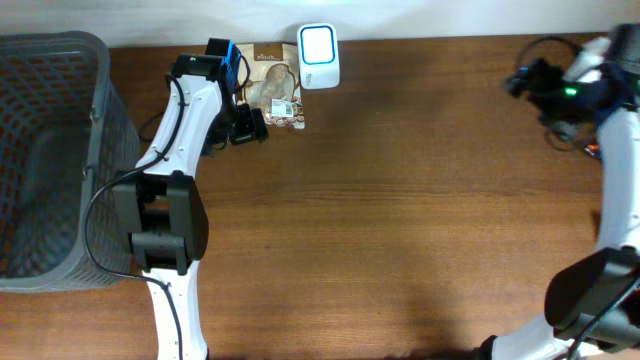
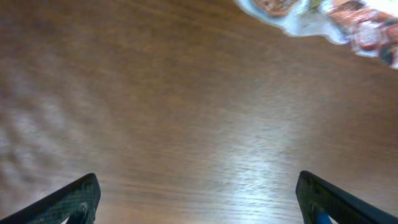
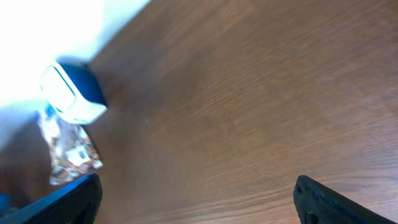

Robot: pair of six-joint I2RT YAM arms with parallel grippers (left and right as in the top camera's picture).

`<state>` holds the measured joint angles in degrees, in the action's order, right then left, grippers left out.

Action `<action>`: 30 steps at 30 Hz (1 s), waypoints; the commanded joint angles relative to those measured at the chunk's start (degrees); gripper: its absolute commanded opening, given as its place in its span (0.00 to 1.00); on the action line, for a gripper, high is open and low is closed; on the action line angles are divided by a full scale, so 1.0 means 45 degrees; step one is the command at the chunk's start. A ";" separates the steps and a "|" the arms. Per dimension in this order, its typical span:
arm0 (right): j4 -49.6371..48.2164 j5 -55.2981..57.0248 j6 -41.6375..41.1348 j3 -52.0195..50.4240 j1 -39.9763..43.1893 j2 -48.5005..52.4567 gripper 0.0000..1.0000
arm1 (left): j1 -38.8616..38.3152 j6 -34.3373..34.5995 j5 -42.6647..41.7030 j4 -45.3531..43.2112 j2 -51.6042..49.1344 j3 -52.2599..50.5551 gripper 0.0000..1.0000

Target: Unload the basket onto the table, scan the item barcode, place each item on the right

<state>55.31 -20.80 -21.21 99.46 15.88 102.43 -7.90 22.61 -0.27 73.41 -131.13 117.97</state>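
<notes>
A brown wooden table (image 1: 400, 200) fills the frame. A grey mesh basket (image 1: 50, 160) takes up the left edge. The left gripper (image 2: 198, 202) sits at upper left, jaws spread wide over bare wood, just beside the packet's lower left edge and holding nothing. The right gripper (image 3: 196, 199) hangs at far upper right, jaws also spread and empty. The packet (image 1: 275, 92) lies flat near the top edge, left of centre. The white scanner (image 1: 318, 55) stands just to its right.
</notes>
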 commanded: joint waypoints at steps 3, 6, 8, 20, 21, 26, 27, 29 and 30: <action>-0.0019 0.2633 -0.0019 -0.0010 -0.1409 0.0049 0.98 | -0.0083 -0.0078 -0.1025 -0.3147 0.0175 0.0005 0.98; -0.0010 0.2822 -0.0019 -0.0015 -0.1564 0.0049 0.99 | -0.0185 -0.0063 -0.0738 -0.5027 -0.0272 0.0005 0.94; -0.0010 0.2817 -0.0019 -0.0029 -0.1564 0.0049 0.98 | -0.0185 0.0287 -0.0413 -0.5620 -0.0782 0.0005 0.99; -0.0053 0.2817 -0.0024 -0.0486 -0.1564 0.0321 0.98 | -0.0267 0.0869 -0.0758 -0.7762 -0.3036 0.0005 0.18; -0.0053 0.2798 -0.0019 -0.0486 -0.1564 0.0471 0.98 | -0.0267 0.0869 -0.0758 -0.7703 -0.3036 0.0005 0.09; -0.0058 0.2754 -0.0024 -0.0486 -0.1564 0.1156 0.98 | -0.0257 0.0869 -0.0918 -0.5391 -0.2686 0.0010 0.00; -0.0112 0.2749 -0.0024 -0.0486 -0.1564 0.1156 0.99 | -0.0267 0.0869 -0.1248 -0.4794 -0.2579 0.0010 0.00; -0.0223 0.2540 -0.0024 -0.0486 -0.1564 0.1156 0.99 | -0.0267 0.0869 -0.2924 -0.2569 -0.2220 0.0010 0.00; -0.0257 0.2249 -0.0024 -0.0486 -0.1564 0.1156 0.98 | -0.0267 0.0869 -0.4041 -0.0957 -0.2040 0.0010 0.00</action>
<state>54.65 -8.91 -21.21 97.58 9.10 107.55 -9.13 26.83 -7.38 56.64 -140.31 120.11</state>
